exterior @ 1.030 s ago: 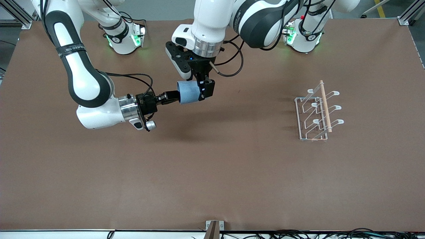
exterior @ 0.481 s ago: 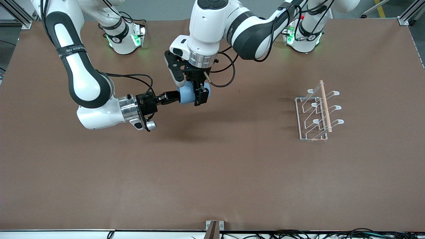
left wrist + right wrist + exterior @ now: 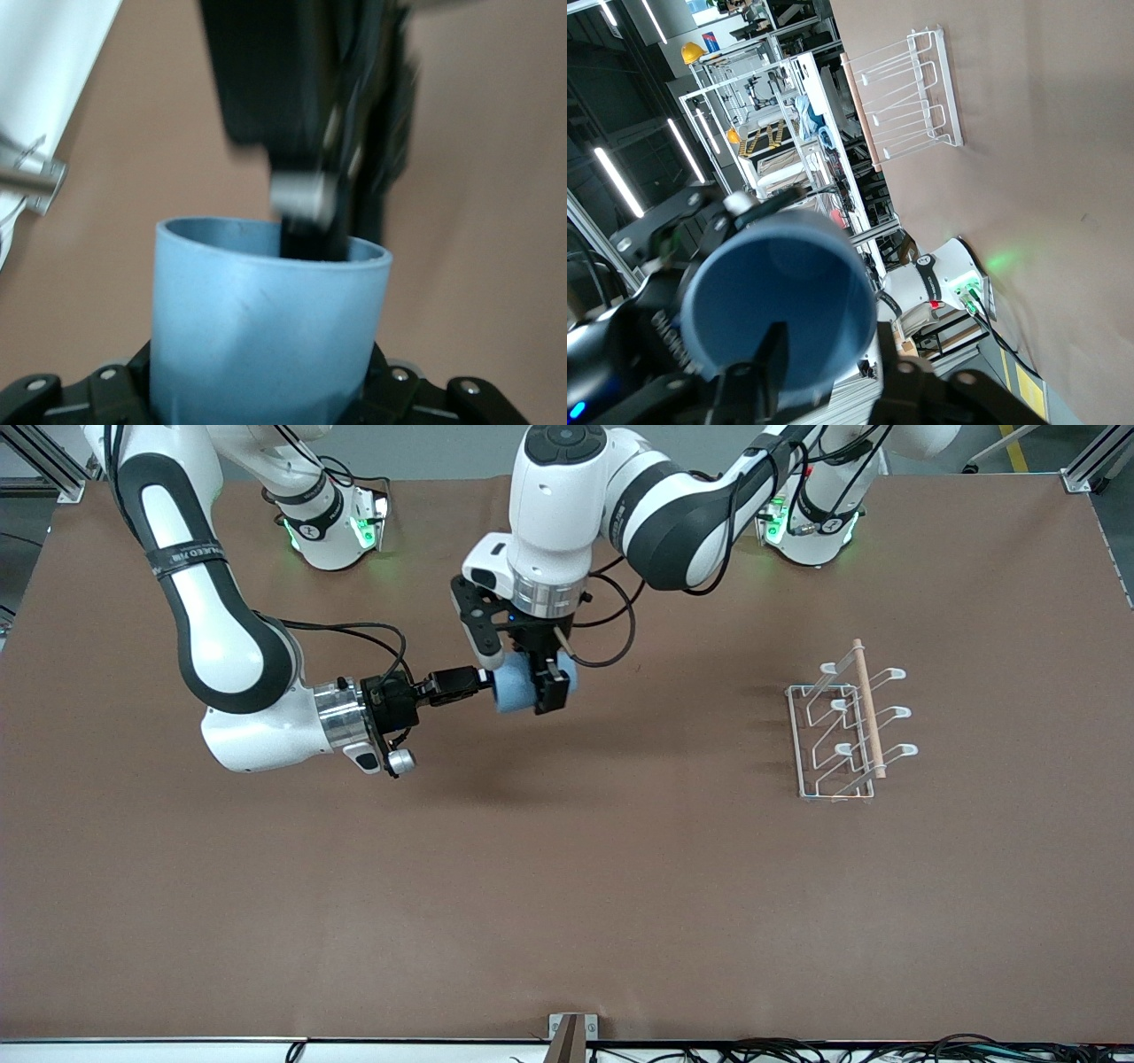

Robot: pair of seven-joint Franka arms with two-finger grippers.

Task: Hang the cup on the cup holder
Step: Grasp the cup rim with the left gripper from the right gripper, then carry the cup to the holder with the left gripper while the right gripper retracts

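Cup (image 3: 518, 687) up in air over mid worktop (image 3: 567, 886), on its side. L hand (image 3: 542, 682) clamped on cup from above. R hand (image 3: 474, 682) at cup's mouth, fingers part open, one inside rim. Rack (image 3: 846, 722) well apart, toward L arm's end.

From my station I saw the cup (image 3: 514, 688), a small light-blue handleless tumbler with a matte, slightly tapered wall, lying on its side up in the air over the bare brown table, clamped across its body by the left gripper (image 3: 542, 684), whose fingers were closed on it. Its open mouth pointed toward the right arm's end of the table. The cup holder (image 3: 846, 722) stood well apart from it toward the left arm's end: a white wire rack on a rectangular base frame, its prongs angled upward with looped tips, a light wooden rod lying along the top
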